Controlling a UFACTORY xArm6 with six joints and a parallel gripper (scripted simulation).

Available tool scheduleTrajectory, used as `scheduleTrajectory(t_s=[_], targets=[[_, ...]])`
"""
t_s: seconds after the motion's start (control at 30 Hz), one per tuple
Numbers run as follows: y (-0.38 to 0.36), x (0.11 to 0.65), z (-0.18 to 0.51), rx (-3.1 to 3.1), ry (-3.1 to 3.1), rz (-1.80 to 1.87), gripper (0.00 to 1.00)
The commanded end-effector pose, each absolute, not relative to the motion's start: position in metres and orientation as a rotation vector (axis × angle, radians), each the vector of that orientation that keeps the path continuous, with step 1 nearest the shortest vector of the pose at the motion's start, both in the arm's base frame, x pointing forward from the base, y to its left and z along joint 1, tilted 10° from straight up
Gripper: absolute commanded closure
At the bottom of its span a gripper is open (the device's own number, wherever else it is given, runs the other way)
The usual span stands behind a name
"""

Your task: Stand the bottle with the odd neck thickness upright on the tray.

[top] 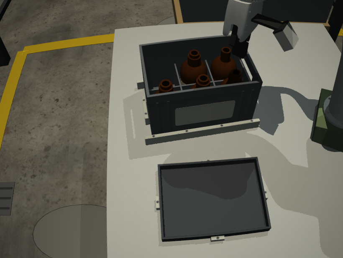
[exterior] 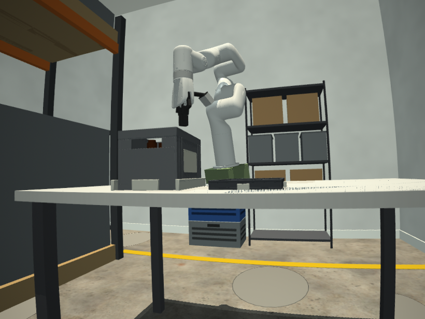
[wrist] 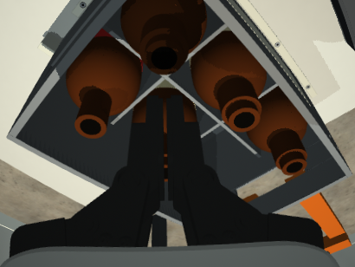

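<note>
My gripper [top: 240, 54] [exterior: 183, 124] [wrist: 164, 118] is shut and empty, pointing down above the crate [top: 163, 117] [exterior: 147, 168]. Five brown bottles stand in the crate. The back right bottle [top: 223, 68] [wrist: 104, 74] has a plain neck without the thicker collar seen on others. The front right bottle [top: 236, 76] [wrist: 169, 17] is in shadow. The front middle bottle [top: 203, 81] [wrist: 229, 65] and front left bottle [top: 165, 87] [wrist: 281, 121] have collars. The fingers partly hide the back middle bottle [top: 192, 69] [wrist: 140, 113] in the wrist view. The tray [top: 213, 210] [exterior: 225, 184] is empty.
The crate's back left compartment holds no bottle. A pale strip [top: 202, 130] runs along the crate's front foot, and small blocks [top: 217, 238] sit around the tray. The green arm base [top: 321, 122] [exterior: 220, 174] stands right of the crate.
</note>
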State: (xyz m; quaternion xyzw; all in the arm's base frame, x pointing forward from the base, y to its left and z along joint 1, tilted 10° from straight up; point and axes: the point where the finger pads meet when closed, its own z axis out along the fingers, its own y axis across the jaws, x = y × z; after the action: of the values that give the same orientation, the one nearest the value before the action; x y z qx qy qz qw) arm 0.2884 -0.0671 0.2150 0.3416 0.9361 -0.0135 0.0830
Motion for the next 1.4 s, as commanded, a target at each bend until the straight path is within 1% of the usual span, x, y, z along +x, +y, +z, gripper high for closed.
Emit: scheduleTrajectory(t_s=[0.0, 0.07, 0.17, 0.37, 0.63, 0.67, 1.37], targets=[[-0.067, 0.289, 0.216, 1.019, 2.792, -0.039, 1.00], [-0.073, 0.290, 0.217, 1.019, 2.792, -0.039, 1.00], [-0.112, 0.294, 0.221, 1.019, 2.793, -0.039, 1.00], [-0.148, 0.293, 0.223, 1.019, 2.790, -0.040, 1.00], [-0.150, 0.293, 0.224, 1.019, 2.790, -0.040, 1.00], [-0.150, 0.293, 0.224, 1.019, 2.790, -0.040, 0.35], [-0.150, 0.293, 0.224, 1.019, 2.790, -0.040, 0.35]])
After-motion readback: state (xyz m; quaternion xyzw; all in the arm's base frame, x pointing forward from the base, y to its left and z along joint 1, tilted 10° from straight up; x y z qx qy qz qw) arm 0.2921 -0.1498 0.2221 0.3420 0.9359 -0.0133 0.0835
